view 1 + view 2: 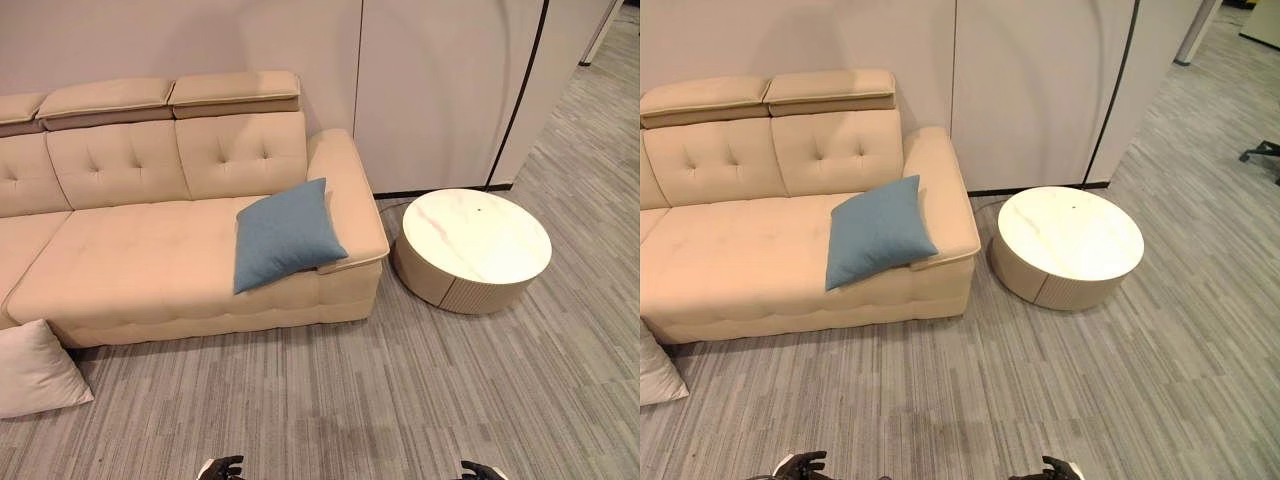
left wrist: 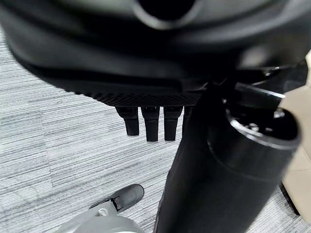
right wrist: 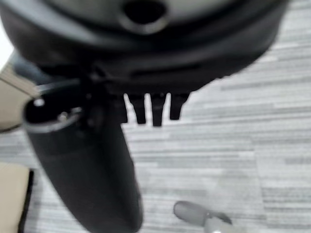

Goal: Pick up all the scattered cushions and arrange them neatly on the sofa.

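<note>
Square white fabric cushion [image 1: 35, 368] lies on grey striped carpet floor [image 1: 400, 390] beside beige tufted sofa [image 1: 150, 260]; blue square cushion [image 1: 285, 233] leans on its armrest. Both look soft, light; pinch a corner. Left robot hand [image 1: 222, 467] and right robot hand [image 1: 483, 469] hang empty, fingers relaxed.

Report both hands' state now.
Left hand: open, fingers straight, holding nothing.
Right hand: open, fingers straight, holding nothing.

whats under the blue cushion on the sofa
The blue cushion lies on the seat of the sofa, its upper right corner leaning on the armrest. Only beige upholstery shows around it; the patch of seat directly beneath is covered.
</note>
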Controlling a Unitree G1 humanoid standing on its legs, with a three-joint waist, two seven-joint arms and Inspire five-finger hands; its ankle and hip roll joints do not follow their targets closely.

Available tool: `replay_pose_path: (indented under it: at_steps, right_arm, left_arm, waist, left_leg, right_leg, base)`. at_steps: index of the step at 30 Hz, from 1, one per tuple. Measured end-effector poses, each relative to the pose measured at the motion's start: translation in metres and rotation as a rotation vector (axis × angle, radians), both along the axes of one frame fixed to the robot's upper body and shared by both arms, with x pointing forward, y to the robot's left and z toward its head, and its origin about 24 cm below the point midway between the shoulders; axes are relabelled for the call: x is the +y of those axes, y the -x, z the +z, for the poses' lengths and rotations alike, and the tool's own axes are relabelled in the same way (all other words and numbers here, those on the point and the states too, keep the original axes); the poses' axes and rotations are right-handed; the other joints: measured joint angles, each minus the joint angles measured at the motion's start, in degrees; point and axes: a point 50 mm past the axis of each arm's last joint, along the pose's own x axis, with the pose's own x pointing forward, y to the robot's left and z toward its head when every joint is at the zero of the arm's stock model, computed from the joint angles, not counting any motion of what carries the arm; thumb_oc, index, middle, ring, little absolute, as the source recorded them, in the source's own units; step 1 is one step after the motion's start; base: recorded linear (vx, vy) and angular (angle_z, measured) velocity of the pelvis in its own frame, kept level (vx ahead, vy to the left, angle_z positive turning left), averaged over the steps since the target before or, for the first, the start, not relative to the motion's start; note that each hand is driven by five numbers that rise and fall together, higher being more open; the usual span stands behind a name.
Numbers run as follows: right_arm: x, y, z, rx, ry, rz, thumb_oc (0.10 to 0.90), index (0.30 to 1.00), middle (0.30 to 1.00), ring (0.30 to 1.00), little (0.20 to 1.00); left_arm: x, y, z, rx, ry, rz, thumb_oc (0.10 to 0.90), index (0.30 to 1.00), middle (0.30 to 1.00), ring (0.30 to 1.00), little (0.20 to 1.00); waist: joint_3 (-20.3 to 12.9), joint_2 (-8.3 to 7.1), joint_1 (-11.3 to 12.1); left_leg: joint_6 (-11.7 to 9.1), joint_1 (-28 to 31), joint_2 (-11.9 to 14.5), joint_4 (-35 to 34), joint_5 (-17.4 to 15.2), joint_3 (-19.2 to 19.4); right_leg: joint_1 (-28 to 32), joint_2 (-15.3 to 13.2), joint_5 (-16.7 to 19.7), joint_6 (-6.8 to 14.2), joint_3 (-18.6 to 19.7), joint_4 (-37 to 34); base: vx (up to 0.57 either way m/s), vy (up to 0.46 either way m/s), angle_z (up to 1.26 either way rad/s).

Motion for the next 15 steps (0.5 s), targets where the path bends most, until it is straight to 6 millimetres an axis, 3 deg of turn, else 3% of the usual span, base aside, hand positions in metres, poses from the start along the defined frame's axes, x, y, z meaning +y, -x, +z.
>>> replay_pose_path:
  at_steps: [9,13,15]
  right_arm:
    - [0.004,-0.001,-0.001,0.004,-0.004,0.017,0.800,0.900,0.900,0.900,0.900]
    - [0.007,-0.011,0.000,-0.019,-0.008,0.023,0.800,0.900,0.900,0.900,0.900]
    - [0.007,-0.017,0.001,-0.029,-0.003,0.033,0.800,0.900,0.900,0.900,0.900]
  left_arm:
    - [0.001,-0.004,0.001,-0.013,-0.004,0.006,0.800,0.900,0.900,0.900,0.900]
    - [0.002,-0.029,0.008,-0.077,-0.010,-0.006,0.800,0.900,0.900,0.900,0.900]
    - [0.002,-0.031,0.008,-0.083,-0.004,0.008,0.800,0.900,0.900,0.900,0.900]
  waist:
    - [2.0,0.16,0.2]
    - [4.6,-1.61,0.1]
    - [5.1,-2.25,-0.3]
  left_leg:
    - [-1.6,-2.3,0.9,1.2,1.1,-1.4]
    - [-4.8,-7.1,0.1,6.5,3.3,-3.3]
    - [-4.6,-7.5,0.4,8.0,2.5,-2.2]
  right_leg:
    - [-1.0,1.0,0.2,-0.4,-1.5,0.0]
    - [-2.1,-0.2,1.1,-2.0,-3.1,0.0]
    - [-1.6,-0.7,1.8,-3.5,-4.7,0.0]
  base:
    - [-0.05,-0.075,0.09]
    - [0.00,0.000,0.21]
    - [0.00,0.061,0.20]
